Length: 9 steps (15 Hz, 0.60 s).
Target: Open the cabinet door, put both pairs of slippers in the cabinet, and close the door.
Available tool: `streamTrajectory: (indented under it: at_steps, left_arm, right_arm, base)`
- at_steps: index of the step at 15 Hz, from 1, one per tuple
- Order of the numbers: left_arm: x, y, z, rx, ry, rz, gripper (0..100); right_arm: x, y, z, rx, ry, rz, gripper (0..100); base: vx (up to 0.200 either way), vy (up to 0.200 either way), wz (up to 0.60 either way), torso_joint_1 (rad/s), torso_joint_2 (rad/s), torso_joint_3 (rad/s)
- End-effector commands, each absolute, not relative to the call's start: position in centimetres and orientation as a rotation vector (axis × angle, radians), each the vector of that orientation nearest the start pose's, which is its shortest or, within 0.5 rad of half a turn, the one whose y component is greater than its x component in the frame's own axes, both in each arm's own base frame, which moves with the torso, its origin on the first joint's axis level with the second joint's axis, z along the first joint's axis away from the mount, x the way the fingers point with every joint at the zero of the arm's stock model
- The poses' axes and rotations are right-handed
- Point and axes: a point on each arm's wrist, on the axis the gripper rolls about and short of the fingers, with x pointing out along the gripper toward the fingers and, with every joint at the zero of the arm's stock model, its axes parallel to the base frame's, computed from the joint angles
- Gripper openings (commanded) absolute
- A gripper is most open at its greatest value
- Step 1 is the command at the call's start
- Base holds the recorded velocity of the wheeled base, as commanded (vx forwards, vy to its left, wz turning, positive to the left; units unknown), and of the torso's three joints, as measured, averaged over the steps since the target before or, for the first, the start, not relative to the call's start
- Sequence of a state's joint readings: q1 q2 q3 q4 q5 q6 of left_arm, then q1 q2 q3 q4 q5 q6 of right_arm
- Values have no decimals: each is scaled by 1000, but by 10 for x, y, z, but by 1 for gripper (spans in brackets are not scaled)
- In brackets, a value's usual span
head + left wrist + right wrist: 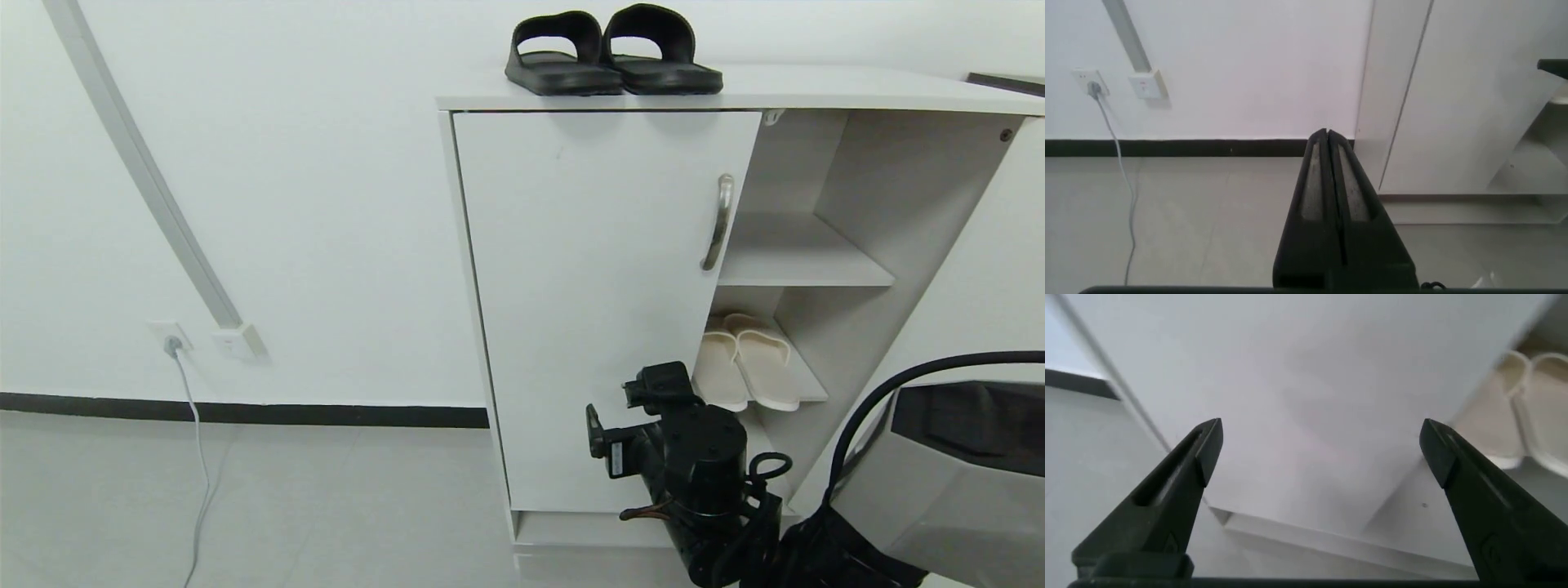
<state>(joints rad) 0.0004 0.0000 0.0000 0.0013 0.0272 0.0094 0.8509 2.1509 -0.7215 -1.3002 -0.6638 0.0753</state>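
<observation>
Bright, even light, soft faint shadows

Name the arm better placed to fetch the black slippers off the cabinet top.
Right, probably: the right gripper is open, at the cabinet front below the black slippers; the left gripper is shut, low over the floor beside the cabinet.

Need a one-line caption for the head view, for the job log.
Black slippers atop the cabinet, cream slippers on its lower shelf, right gripper low before the closed left door.
</observation>
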Motion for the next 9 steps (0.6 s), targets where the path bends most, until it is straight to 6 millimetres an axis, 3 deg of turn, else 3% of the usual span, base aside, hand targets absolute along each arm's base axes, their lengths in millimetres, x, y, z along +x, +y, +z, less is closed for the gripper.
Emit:
streamTrajectory:
  at_steps: [1,9]
  left_arm:
    - [-23,1,75,11,2,29,0]
    - [-23,1,75,11,2,29,0]
  right_arm:
    - [249,262,74,-18,105,181,100]
    - [247,256,64,-64,123,190,100]
  base:
    - [0,0,0,0,0,0]
    - [0,0,0,0,0,0]
